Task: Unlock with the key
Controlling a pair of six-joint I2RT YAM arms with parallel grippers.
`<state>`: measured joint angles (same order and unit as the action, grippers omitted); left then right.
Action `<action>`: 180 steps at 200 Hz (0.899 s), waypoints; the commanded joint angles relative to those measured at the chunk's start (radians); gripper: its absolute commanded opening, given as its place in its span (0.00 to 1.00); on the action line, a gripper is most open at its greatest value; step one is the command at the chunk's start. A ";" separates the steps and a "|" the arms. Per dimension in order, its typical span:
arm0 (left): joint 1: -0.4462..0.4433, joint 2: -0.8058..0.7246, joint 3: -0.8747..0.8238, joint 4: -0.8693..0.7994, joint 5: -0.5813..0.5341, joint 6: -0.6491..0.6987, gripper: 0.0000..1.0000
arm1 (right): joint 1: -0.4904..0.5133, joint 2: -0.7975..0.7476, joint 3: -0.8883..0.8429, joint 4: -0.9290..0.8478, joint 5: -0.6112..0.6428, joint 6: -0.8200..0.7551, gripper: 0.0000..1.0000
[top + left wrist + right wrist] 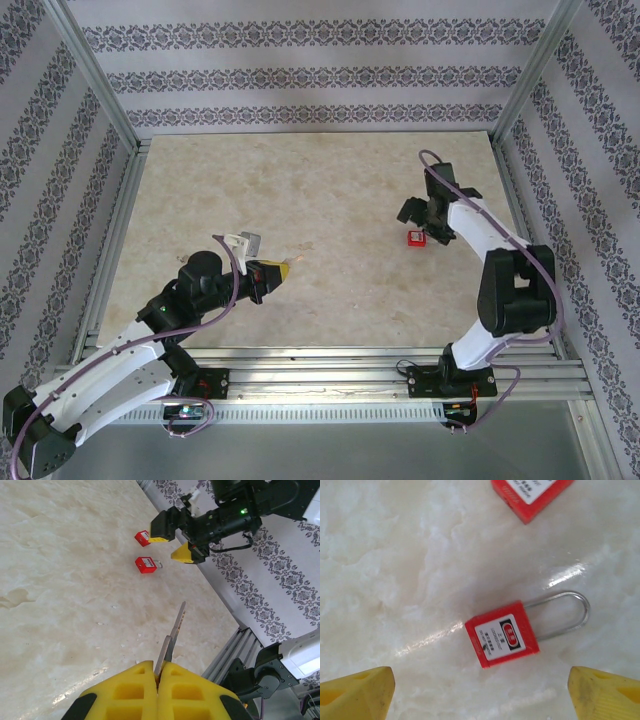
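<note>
Pale marbled tabletop (pixel 330 200), patterned walls all round, and on the left the left gripper (pixel 157 680) is seen clenched on the key (pixel 172 632). Its yellow pads are pressed together, and the thin metal blade pokes out ahead, raised off the table and well apart from the locks. A light, stiff, slick little thing, it is judged, and easily twisted in the pads. It is best pinched flat across the broad head end, with the blade free. The head itself is hidden between the pads.

Over to the right, the right gripper (pixel 480 695) is spread wide above a red padlock (pixel 502 640) with nothing grasped, and a second padlock (pixel 530 495) lies just beyond. From the left wrist the blade's teeth and both locks are made out. From the right wrist the label and the silver shackle (pixel 567 612) are given, apparently closed — the keyhole cannot be found.
</note>
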<state>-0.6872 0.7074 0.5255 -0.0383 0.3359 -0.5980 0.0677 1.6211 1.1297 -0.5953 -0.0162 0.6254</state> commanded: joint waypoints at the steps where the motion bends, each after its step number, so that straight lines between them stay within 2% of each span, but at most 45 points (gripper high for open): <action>1: -0.012 0.004 -0.004 0.009 0.009 0.006 0.00 | -0.018 0.003 -0.054 -0.018 -0.054 0.080 0.89; 28: -0.013 -0.005 -0.003 0.005 0.015 0.009 0.00 | -0.027 0.060 -0.066 0.023 -0.123 0.157 0.88; 53: -0.012 -0.030 -0.003 -0.022 0.010 0.016 0.00 | -0.023 0.102 -0.062 0.072 -0.139 0.219 0.88; 110: -0.012 -0.074 -0.014 -0.051 -0.005 0.017 0.00 | -0.026 0.199 0.004 0.047 -0.109 0.269 0.88; 180: -0.012 -0.075 -0.017 -0.053 -0.003 0.018 0.00 | -0.061 0.248 0.052 0.009 -0.078 0.286 0.88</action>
<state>-0.6872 0.6441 0.5171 -0.0727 0.3359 -0.5976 0.0353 1.8286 1.1461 -0.5850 -0.1246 0.8948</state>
